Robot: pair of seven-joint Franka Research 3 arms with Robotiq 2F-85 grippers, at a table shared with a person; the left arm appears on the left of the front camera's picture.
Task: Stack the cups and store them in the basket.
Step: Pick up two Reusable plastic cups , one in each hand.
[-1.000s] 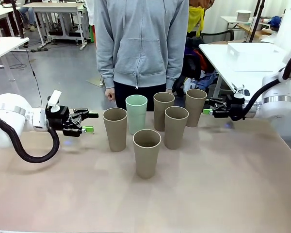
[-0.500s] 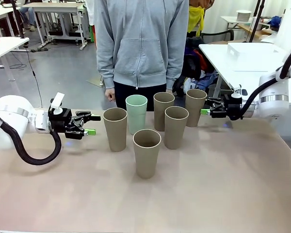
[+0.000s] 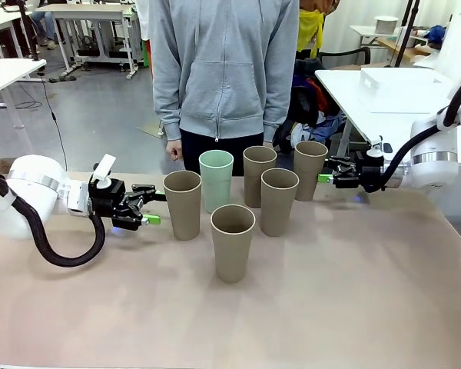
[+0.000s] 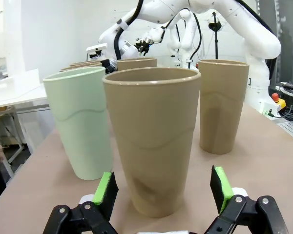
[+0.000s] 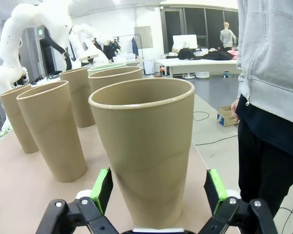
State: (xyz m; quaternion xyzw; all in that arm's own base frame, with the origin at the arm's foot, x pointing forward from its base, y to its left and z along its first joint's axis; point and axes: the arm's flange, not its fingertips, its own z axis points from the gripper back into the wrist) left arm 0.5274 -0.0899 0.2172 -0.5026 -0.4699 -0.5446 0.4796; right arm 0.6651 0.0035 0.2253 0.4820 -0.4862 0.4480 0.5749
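Observation:
Six cups stand upright mid-table: a mint green cup (image 3: pixel 216 181) and five tan ones. My left gripper (image 3: pixel 155 205) is open and level, its fingertips just at the leftmost tan cup (image 3: pixel 183 204). In the left wrist view that cup (image 4: pixel 154 141) stands straight ahead of my left gripper (image 4: pixel 163 190), framed by the green pads (image 4: pixel 106 187), with the mint cup (image 4: pixel 80 122) beside it. My right gripper (image 3: pixel 326 172) is open at the rightmost tan cup (image 3: pixel 310 170). That cup (image 5: pixel 146 146) stands ahead of my right gripper (image 5: pixel 157 189). The white basket (image 3: pixel 399 79) sits on a side table, back right.
A person in a grey hoodie (image 3: pixel 224 77) stands at the far edge behind the cups, hands down. The front tan cup (image 3: pixel 233 242) stands nearest me, with two more tan cups (image 3: pixel 280 201) (image 3: pixel 260 175) behind it. Bare tabletop (image 3: pixel 230 323) lies in front.
My left gripper has moved right and slightly lower, up to the leftmost tan cup. My right gripper edged left toward the rightmost cup, then held still. The cups have not moved.

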